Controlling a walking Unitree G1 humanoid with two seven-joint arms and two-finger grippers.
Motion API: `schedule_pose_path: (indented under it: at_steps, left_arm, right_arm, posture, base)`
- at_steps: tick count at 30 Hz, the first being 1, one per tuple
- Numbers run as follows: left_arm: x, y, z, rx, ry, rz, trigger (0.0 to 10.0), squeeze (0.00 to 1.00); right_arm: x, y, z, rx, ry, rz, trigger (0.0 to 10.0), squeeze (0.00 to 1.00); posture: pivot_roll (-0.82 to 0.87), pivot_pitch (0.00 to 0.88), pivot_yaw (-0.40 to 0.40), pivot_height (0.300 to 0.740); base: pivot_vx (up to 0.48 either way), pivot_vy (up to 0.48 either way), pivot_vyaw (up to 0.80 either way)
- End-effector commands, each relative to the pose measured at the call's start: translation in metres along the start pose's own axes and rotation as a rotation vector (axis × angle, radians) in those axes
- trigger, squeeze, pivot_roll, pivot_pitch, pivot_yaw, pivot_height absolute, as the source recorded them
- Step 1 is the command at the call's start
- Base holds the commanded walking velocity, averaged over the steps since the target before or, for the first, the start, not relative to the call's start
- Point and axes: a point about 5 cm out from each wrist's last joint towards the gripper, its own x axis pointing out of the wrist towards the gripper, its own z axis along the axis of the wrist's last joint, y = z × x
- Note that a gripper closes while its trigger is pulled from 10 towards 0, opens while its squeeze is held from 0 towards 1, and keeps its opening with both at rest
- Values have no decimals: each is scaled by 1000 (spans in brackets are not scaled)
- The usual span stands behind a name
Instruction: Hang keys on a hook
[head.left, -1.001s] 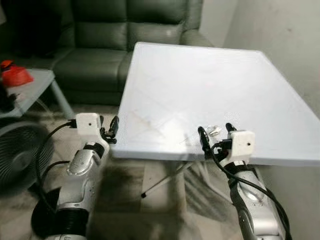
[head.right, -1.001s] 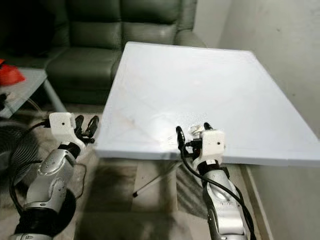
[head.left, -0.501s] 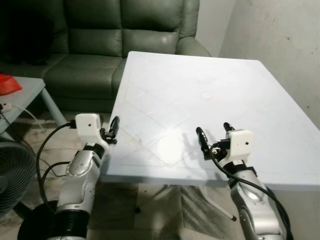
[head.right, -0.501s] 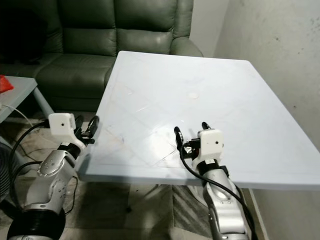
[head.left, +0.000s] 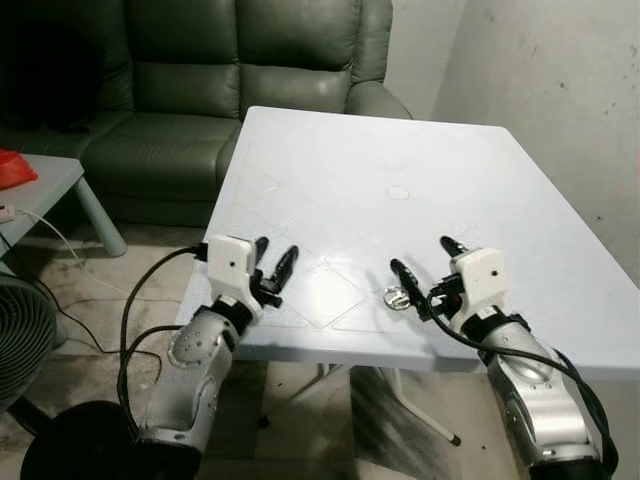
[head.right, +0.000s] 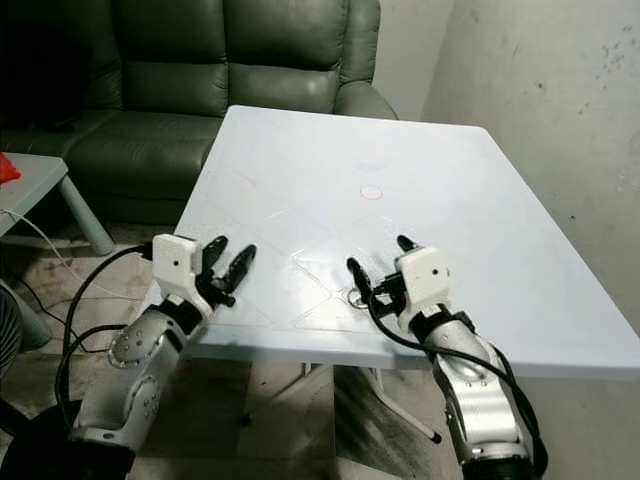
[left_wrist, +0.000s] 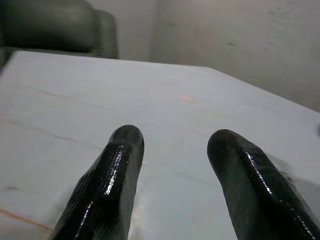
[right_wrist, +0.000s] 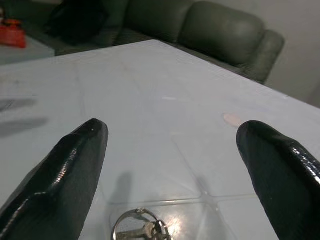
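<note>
Two grippers over the table, keys below the right one's fingers

Head view: keys (head.left: 396, 296) lie on the white table (head.left: 400, 150) near its front edge; right gripper (head.left: 423, 261) spread wide above them, left gripper (head.left: 274, 258) parted.

Right wrist view: keys (right_wrist: 144, 229) rest untouched below wide fingers (right_wrist: 65, 170).

Left wrist view: fingers (left_wrist: 112, 180) apart above the table.

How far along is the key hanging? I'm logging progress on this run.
Barely begun. Done: the robot stands at the white table. In hand: nothing; the right pincer is open above the keys, which lie flat near the front edge. The left pincer is open over the table's left edge. Left: grasp, lift, find a hook, hang.
</note>
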Motion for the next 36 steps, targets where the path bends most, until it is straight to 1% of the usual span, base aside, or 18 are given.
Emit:
schedule_pose_path:
  at_steps: [1, 4, 7, 12, 13, 14, 15, 16, 17, 18, 19, 26, 36]
  left_arm:
    - [0, -10, 5, 14, -17, -44, 10000, 0]
    - [-4, -19, 4, 12, -12, -68, 10000, 0]
    - [-9, -27, 4, -2, -10, -87, 10000, 0]
    - [-13, -34, 4, -8, -2, -96, 10000, 0]
    - [-14, -34, 4, -11, 1, -96, 10000, 0]
    - [-15, -35, 4, -13, 2, -96, 10000, 0]
    - [-16, -36, 4, -14, 8, -96, 10000, 0]
    - [-17, -36, 4, -13, 10, -96, 10000, 0]
    - [-17, -36, 4, -13, 12, -96, 10000, 0]
    - [-17, -36, 4, -13, 13, -96, 10000, 0]
    - [-17, -36, 4, -11, 14, -94, 10000, 0]
    - [-17, -33, 6, -8, 14, -80, 10000, 0]
    - [-17, -34, 7, -15, 13, -71, 10000, 0]
  right_arm:
    - [1, -3, -3, 7, 34, 35, 10000, 0]
    - [2, -3, -8, 28, 63, 77, 10000, 0]
    - [3, -3, -13, 51, 85, 92, 10000, 0]
    - [4, -7, -22, 95, 113, 94, 10000, 0]
    - [5, -9, -24, 98, 120, 88, 9490, 0]
    - [5, -9, -25, 99, 124, 83, 9490, 0]
    - [7, -12, -26, 123, 119, 70, 7843, 0]
    - [7, -14, -25, 131, 117, 65, 6745, 0]
    - [8, -15, -25, 139, 114, 55, 3882, 0]
    - [9, -16, -25, 142, 113, 49, 3882, 0]
    - [10, -19, -25, 151, 107, 38, 0, 0]
    - [12, -22, -25, 154, 100, 50, 0, 0]
    - [8, -27, -28, 128, 120, 118, 0, 0]
  posture:
    - [-89, 71, -69, 724]
    - [-83, 97, -80, 724]
    - [-80, 110, -86, 724]
    - [-73, 140, -90, 724]
    - [-73, 141, -89, 724]
    - [-73, 141, -89, 724]
    - [-70, 145, -89, 724]
    - [-70, 145, -89, 724]
    - [-68, 145, -89, 724]
    - [-67, 145, -89, 724]
    - [-67, 145, -89, 724]
    - [-59, 135, -93, 724]
    - [-58, 136, -97, 724]
  base:
    - [0, 0, 0]
    - [0, 0, 0]
    - [0, 0, 0]
    - [0, 0, 0]
    - [0, 0, 0]
    - [0, 0, 0]
    - [0, 0, 0]
    - [0, 0, 0]
    - [0, 0, 0]
    - [0, 0, 0]
    - [0, 0, 0]
    - [0, 0, 0]
    - [0, 0, 0]
